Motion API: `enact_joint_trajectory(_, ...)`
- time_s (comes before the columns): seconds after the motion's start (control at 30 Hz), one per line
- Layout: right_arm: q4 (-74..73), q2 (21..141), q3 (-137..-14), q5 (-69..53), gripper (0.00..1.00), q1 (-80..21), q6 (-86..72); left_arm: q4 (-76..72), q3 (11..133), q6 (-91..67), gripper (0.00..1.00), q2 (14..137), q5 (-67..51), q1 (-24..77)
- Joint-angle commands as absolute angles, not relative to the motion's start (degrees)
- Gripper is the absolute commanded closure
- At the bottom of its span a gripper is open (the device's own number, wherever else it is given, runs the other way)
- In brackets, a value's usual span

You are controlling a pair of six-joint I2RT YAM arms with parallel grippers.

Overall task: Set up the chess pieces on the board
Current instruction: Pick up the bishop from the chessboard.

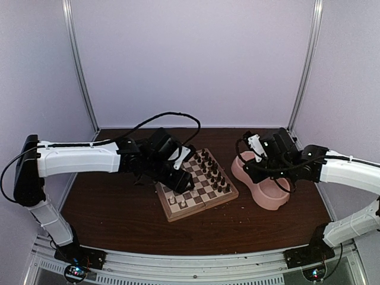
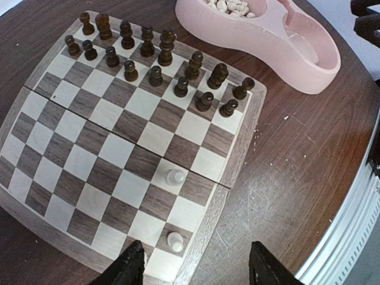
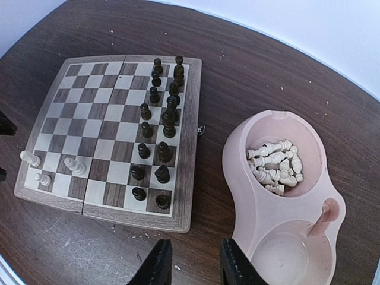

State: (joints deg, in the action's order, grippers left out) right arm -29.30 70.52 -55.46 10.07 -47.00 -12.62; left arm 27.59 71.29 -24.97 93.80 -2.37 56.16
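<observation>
Left claw (image 2: 199, 270): fingers (image 2: 133, 267) spread wide, nothing between them, well above the near corner of the chessboard (image 2: 89, 160). A cream-white pawn (image 2: 174, 240) stands upright on a dark square just ahead of the fingertips, untouched. A second white pawn (image 2: 175, 176) stands upright further in, on a light square beside the centre fold seam.

Right claw (image 3: 193, 267): narrow gap, nothing in it. It hangs over the bench (image 3: 119, 255), between the chessboard's corner and the pink double bowl (image 3: 237, 178), touching neither.

The right wrist view shows at least three white pieces upright at the board corner under the left arm. I can't tell their types.

The dark pieces (image 2: 155, 75) are upright in two rows along the board edge opposite the white ones, which is the side nearest the bowl.

The rest of the cream-white chess pieces (image 3: 274, 166) lie in a loose heap on their sides in the bowl compartment farther from the right claw, off the board. The bowl sits on the bench just beside the board, apart from it.

From the top camera, the left arm reaches across the board's left half and the right arm is over the bowl.
</observation>
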Motion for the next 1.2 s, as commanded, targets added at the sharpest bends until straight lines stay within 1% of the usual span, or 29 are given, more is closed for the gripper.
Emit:
enact_joint_trajectory(0.0, -19.02, 64.77, -49.36, 10.72, 0.69, -46.67, -12.64, 31.80, 78.66, -24.06, 0.40, 99.44, 1.24, 57.23)
enact_joint_trajectory(0.23, -16.44, 58.45, -42.56, 10.56, 0.69, -46.67, -11.72, 35.08, 85.37, -24.90, 0.44, 106.67, 3.62, 57.41)
enact_joint_trajectory(0.6, -16.24, 50.15, -37.64, 11.88, 0.68, -46.67, -10.91, 39.49, 92.98, -26.16, 0.46, 115.15, 4.14, 57.68)
enact_joint_trajectory(0.87, -17.37, 47.25, -36.57, 12.74, 0.68, -46.67, -10.68, 40.61, 94.58, -26.70, 0.58, 117.51, 5.80, 57.73)
enact_joint_trajectory(0.97, -17.47, 47.21, -36.56, 12.86, 0.67, -46.66, -10.64, 41.01, 95.28, -26.58, 0.60, 118.57, 4.99, 57.71)
enact_joint_trajectory(1.17, -17.44, 47.77, -36.84, 12.39, 0.67, -46.66, -10.87, 41.04, 95.71, -26.32, 0.71, 119.36, 4.40, 57.65)
